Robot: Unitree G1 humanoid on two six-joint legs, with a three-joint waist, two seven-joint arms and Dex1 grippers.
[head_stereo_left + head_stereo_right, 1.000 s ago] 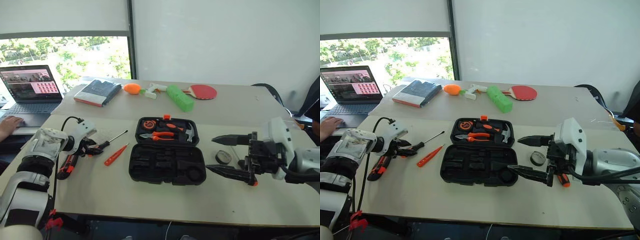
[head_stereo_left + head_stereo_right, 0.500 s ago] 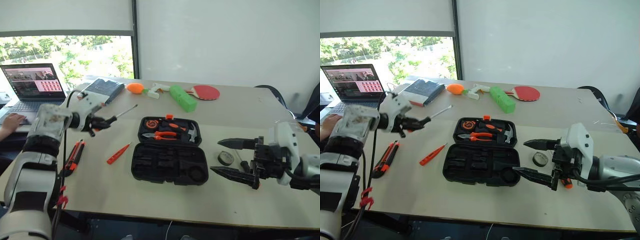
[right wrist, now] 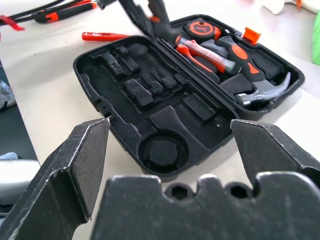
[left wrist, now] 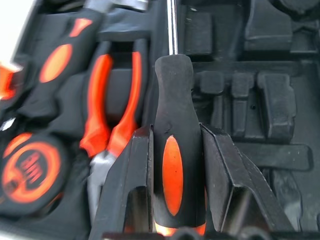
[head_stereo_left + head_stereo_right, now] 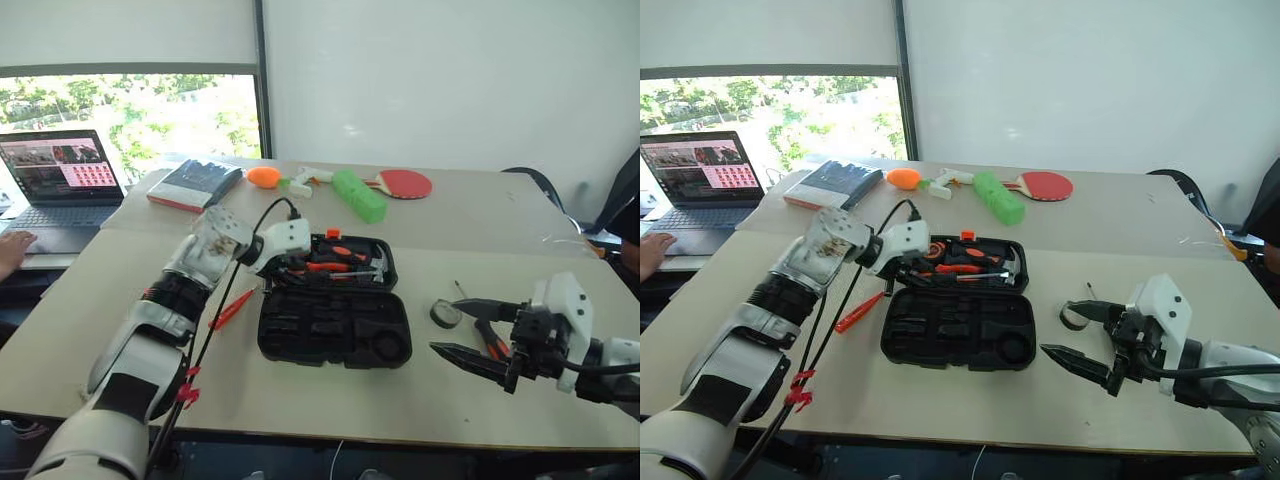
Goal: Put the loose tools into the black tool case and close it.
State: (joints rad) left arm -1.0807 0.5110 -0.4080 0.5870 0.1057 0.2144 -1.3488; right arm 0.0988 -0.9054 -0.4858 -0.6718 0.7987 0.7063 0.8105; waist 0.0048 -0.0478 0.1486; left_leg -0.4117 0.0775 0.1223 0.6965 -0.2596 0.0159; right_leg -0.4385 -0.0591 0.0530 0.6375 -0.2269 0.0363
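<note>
The screwdriver [image 4: 173, 150] is light and stiff; its rubbery handle gives a sure hold and is the place to grip. The left gripper [image 4: 175, 165] clamps that handle, reaching in from the left, angled downward over the far half of the open tool case [image 5: 335, 325]. The right gripper [image 5: 478, 332] hovers beside the case's right side, fingers spread wide, holding nothing.
</note>
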